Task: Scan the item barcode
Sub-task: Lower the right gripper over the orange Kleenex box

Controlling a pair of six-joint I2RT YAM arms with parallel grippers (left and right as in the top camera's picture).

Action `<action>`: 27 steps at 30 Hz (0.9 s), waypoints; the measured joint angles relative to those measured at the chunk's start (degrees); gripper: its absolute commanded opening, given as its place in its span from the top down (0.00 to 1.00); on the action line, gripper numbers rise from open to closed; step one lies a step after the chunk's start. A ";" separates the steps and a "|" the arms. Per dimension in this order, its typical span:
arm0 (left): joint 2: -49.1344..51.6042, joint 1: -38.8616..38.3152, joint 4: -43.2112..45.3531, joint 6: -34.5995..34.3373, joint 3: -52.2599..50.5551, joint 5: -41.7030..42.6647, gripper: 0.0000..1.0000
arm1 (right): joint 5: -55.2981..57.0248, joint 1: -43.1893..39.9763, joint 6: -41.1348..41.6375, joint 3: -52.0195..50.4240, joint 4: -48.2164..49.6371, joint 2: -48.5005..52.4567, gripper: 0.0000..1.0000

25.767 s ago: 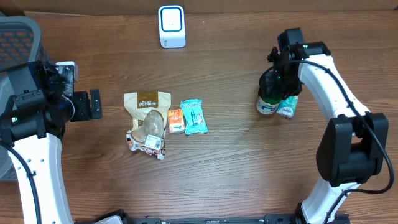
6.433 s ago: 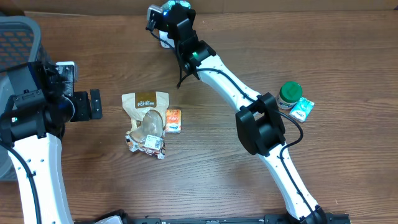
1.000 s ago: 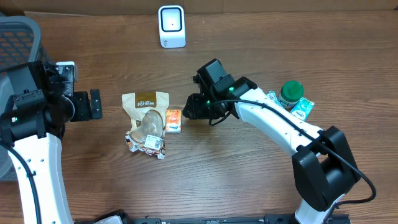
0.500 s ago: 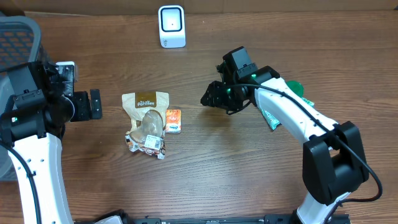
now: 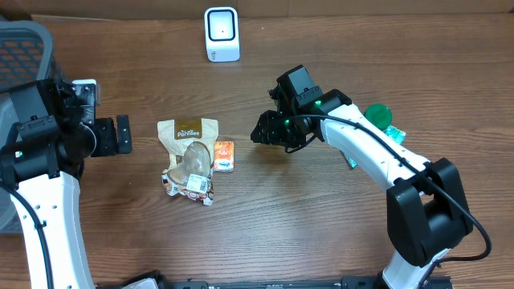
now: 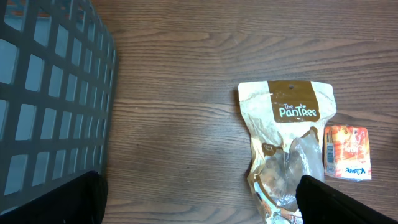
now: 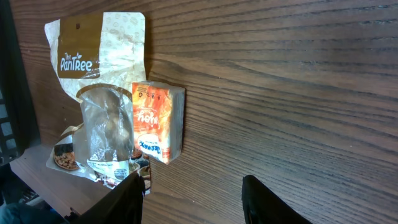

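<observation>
The white barcode scanner (image 5: pixel 222 34) stands at the table's far edge. A tan PanTree pouch (image 5: pixel 189 132) (image 7: pixel 93 56) (image 6: pixel 289 137) lies mid-table under a clear crinkled snack bag (image 5: pixel 191 183). An orange tissue pack (image 5: pixel 226 155) (image 7: pixel 158 121) (image 6: pixel 347 151) lies flat against the pouch's right side. My right gripper (image 5: pixel 263 133) (image 7: pixel 194 205) hovers just right of the orange pack, open, with only bare wood between its fingers. At the left, my left gripper (image 5: pixel 120 135) (image 6: pixel 199 202) is wide open and holds nothing, well short of the pouch.
A green-lidded bottle (image 5: pixel 377 115) and a teal packet (image 5: pixel 393 136) sit at the right, partly behind my right arm, with another teal wrapper (image 5: pixel 351 158) peeking out under it. A dark mesh basket (image 5: pixel 24 48) (image 6: pixel 43 93) fills the far left corner.
My right gripper swung a little right and away, then came back left toward the orange pack. The left arm has not moved.
</observation>
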 measured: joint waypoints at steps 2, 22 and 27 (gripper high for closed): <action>0.00 0.00 0.00 0.00 0.00 0.00 0.00 | -0.02 0.00 0.00 0.00 0.00 0.02 0.52; 0.00 0.00 0.00 0.00 0.00 0.00 0.00 | 0.48 1.09 0.50 0.00 0.13 0.02 0.52; 0.00 0.00 0.00 0.00 0.00 0.00 0.01 | 0.66 2.27 3.91 -1.22 5.44 0.00 0.52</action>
